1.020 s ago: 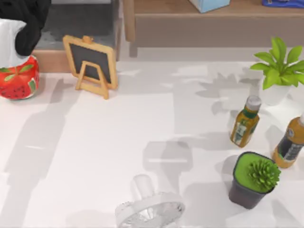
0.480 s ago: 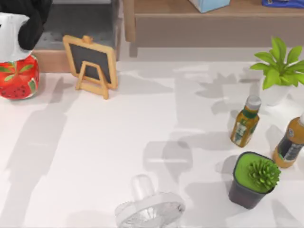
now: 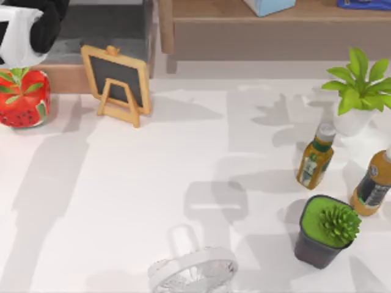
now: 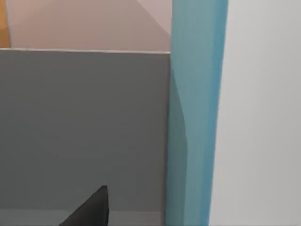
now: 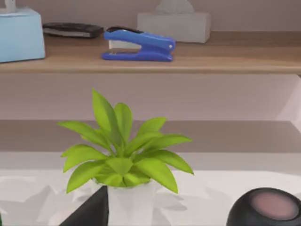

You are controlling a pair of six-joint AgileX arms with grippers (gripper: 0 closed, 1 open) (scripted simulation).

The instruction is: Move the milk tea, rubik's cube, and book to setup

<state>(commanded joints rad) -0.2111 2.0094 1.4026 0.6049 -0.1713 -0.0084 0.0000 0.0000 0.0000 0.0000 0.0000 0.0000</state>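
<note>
- white fan nearest us, at the table's front edge. what's past it?
- to the right, a succulent in a dark pot, then two bottles standing upright just behind it, the second bottle at the right edge. behind those, a leafy plant in a white pot.
- and the milk tea?
- a red cup with a fruit print stands upright at the far left, against a wooden step. that looks like it. a small chalkboard on an easel stands near it, to its right.
- where's the left arm?
- above and just behind the cup, over a grey mat. whether it touches the cup, i can't tell. the left gripper is a dark wedge against a grey wall, beside a teal strip.
- jaws?
- can't tell, on either side. the right gripper is another dark wedge, in front of the leafy plant.
- farthest back?
- a wooden shelf with a pale blue box, a blue stapler and a tissue box.
</note>
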